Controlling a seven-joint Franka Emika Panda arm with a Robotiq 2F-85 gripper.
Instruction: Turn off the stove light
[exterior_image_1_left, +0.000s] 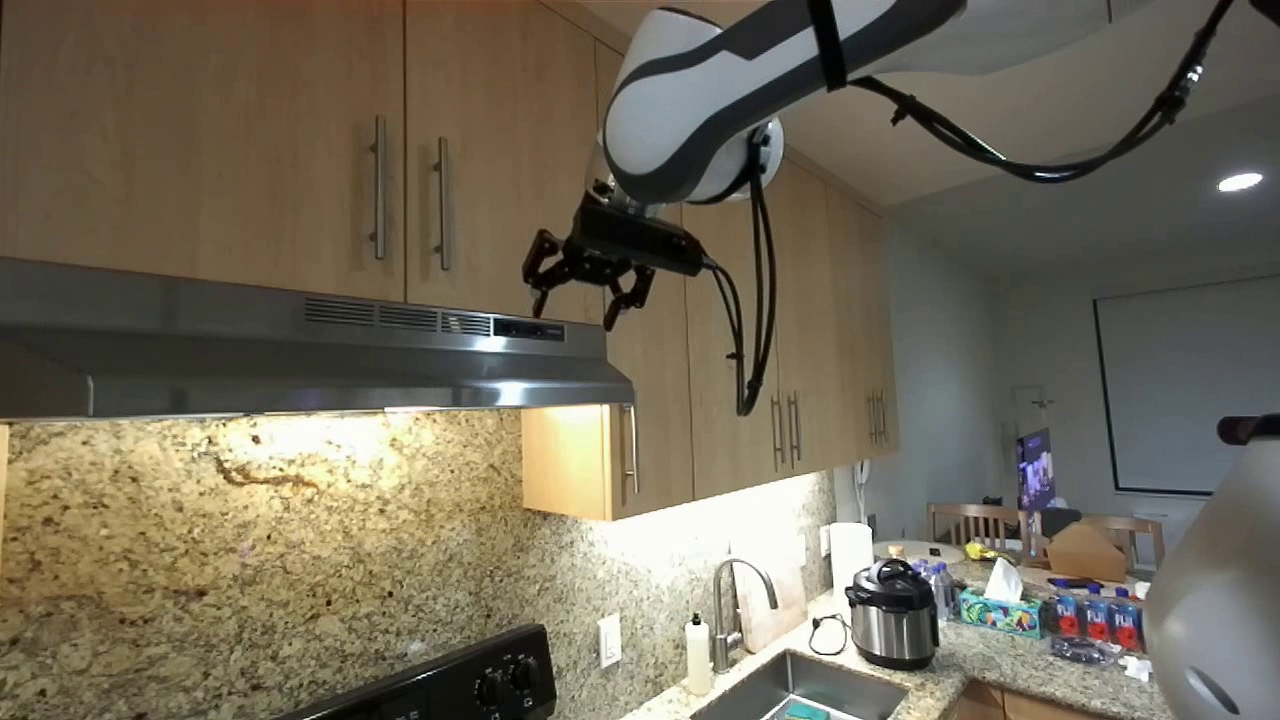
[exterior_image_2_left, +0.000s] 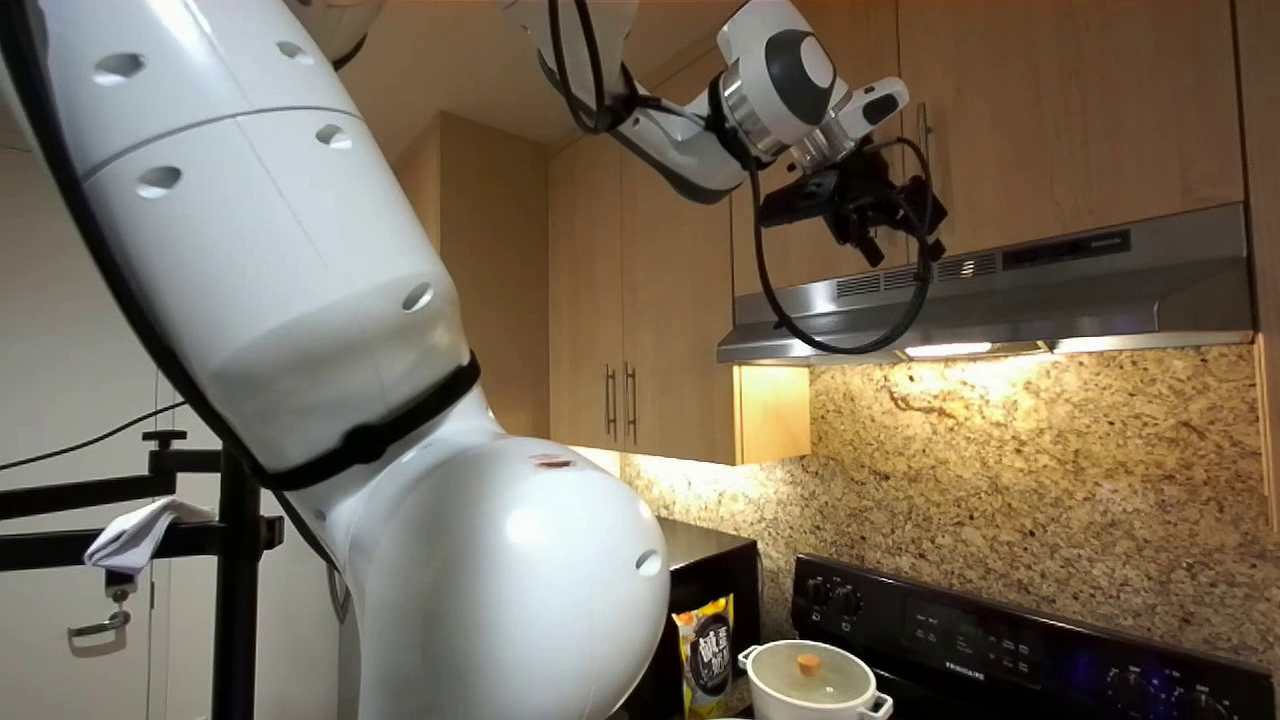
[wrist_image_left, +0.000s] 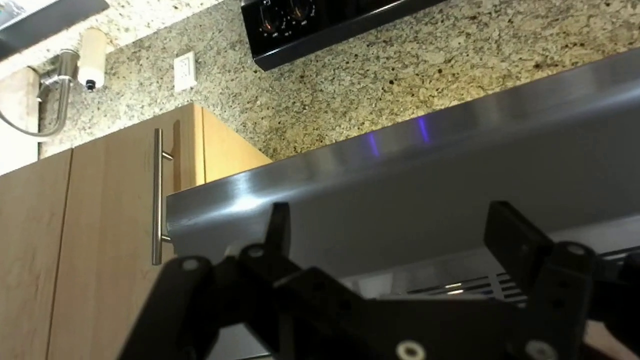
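The stove light (exterior_image_2_left: 948, 350) glows under the range hood (exterior_image_2_left: 1060, 305), so the job looks undone, and the likely means of ending it is the dark control strip (exterior_image_1_left: 530, 329) set in the hood's upper front edge, beside the vent slots (exterior_image_1_left: 400, 317). The gripper (exterior_image_1_left: 574, 316) appears near that strip in an exterior view, its fingers (wrist_image_left: 515, 235) spread wide with nothing between them; it seems apart from the metal, though no view settles the gap. The step in hand is probably lining up a press. A spread pair makes a poor poker, so bringing the tips together into one blunt point, or leading with a single tip, should give surer aim. The approach is best made square to the strip's face, slowly, with a light push, since a sideways scrape may press the wrong spot. Detail on the strip is too small to make out, and in the wrist view, which stands upside down, the gripper's own body covers part of the hood's front, so aim should be checked from outside. The drooping cable (exterior_image_2_left: 848, 350) wants room, lest it snag on a cabinet handle (exterior_image_1_left: 443, 205). Success would show as the glow on the granite backsplash (exterior_image_2_left: 1000, 430) dying.
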